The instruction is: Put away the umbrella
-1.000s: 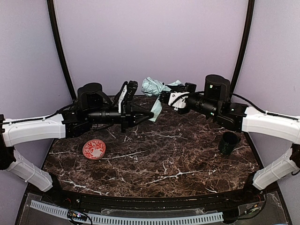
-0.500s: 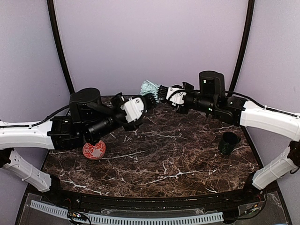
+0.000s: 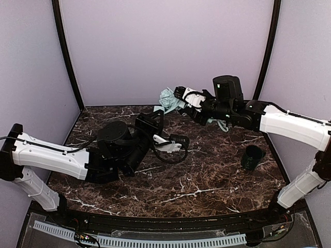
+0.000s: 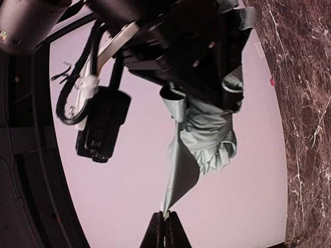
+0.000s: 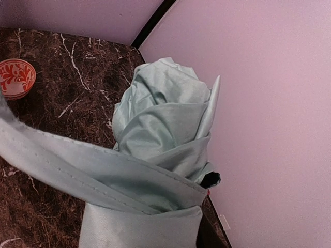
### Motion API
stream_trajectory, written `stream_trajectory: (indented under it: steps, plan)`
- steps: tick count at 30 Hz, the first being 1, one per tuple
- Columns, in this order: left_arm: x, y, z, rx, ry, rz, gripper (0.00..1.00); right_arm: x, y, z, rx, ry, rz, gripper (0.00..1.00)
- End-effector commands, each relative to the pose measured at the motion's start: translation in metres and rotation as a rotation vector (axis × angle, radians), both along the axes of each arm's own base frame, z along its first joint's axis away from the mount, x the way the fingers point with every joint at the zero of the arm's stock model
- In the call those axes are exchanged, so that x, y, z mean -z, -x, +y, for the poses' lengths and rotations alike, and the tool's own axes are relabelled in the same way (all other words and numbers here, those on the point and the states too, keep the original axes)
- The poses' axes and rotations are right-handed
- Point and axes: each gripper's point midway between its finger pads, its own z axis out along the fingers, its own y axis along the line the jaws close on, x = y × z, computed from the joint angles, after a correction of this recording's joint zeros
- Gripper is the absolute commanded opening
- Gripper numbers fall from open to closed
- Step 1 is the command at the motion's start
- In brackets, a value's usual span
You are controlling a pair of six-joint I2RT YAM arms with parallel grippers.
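The umbrella (image 3: 166,98) is a bundle of pale mint-green fabric held in the air over the back of the table. My right gripper (image 3: 179,95) is shut on it from the right. In the right wrist view the umbrella (image 5: 160,119) fills the frame and hides the fingers, and a mint strap (image 5: 57,152) runs across it from the left. My left gripper (image 4: 165,221) is shut on the tip of that strap (image 4: 178,175), which hangs taut below the bunched fabric (image 4: 209,137). From above, the left gripper (image 3: 162,110) points up at the umbrella from just below it.
A dark green cup (image 3: 252,157) stands at the right of the marble table (image 3: 207,181). A red patterned bowl (image 5: 15,77) sits on the table at the left, hidden by my left arm in the top view. Purple walls close the back.
My left arm has swung in from the left to the table's middle and turned its gripper up to the umbrella. The right gripper carried the umbrella slightly lower.
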Motion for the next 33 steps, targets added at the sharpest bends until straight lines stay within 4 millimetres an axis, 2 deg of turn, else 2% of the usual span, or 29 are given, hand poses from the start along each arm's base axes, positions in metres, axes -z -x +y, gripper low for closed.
stream_trajectory:
  steps: [1, 3, 5, 8, 13, 17, 21, 24, 29, 33]
  plan:
    - [-0.001, 0.005, 0.005, -0.095, -0.08, -0.085, 0.0, -0.056, -0.064, -0.057, 0.391, -0.154, -0.103, 0.0]
    - [0.016, 0.004, -0.004, -0.086, -0.119, -0.076, 0.0, -0.08, -0.071, -0.058, 0.418, -0.205, -0.129, 0.0]
    - [0.024, 0.002, -0.009, -0.088, -0.134, -0.078, 0.0, -0.102, -0.075, -0.056, 0.423, -0.239, -0.16, 0.0]
    - [0.027, 0.001, -0.015, -0.086, -0.13, -0.085, 0.0, -0.118, -0.07, -0.048, 0.359, -0.273, -0.187, 0.0]
    - [0.049, -0.006, -0.012, -0.102, -0.136, -0.055, 0.0, -0.119, -0.041, -0.026, 0.184, -0.294, -0.184, 0.0]
    - [0.04, -0.013, -0.007, -0.134, -0.087, -0.084, 0.01, -0.11, -0.018, -0.009, 0.126, -0.218, -0.242, 0.0]
    - [0.035, -0.013, -0.01, -0.139, -0.074, -0.116, 0.19, -0.106, -0.008, -0.004, 0.126, -0.142, -0.352, 0.0]
    - [0.038, -0.013, -0.01, -0.14, -0.065, -0.107, 0.38, -0.109, -0.01, -0.008, 0.148, -0.133, -0.393, 0.0]
    - [0.054, -0.013, -0.004, -0.147, -0.066, -0.05, 0.44, -0.115, -0.009, -0.01, 0.15, -0.125, -0.443, 0.0]
    - [0.084, -0.007, -0.003, -0.101, -0.02, 0.073, 0.49, -0.122, -0.003, -0.01, 0.118, -0.13, -0.484, 0.0]
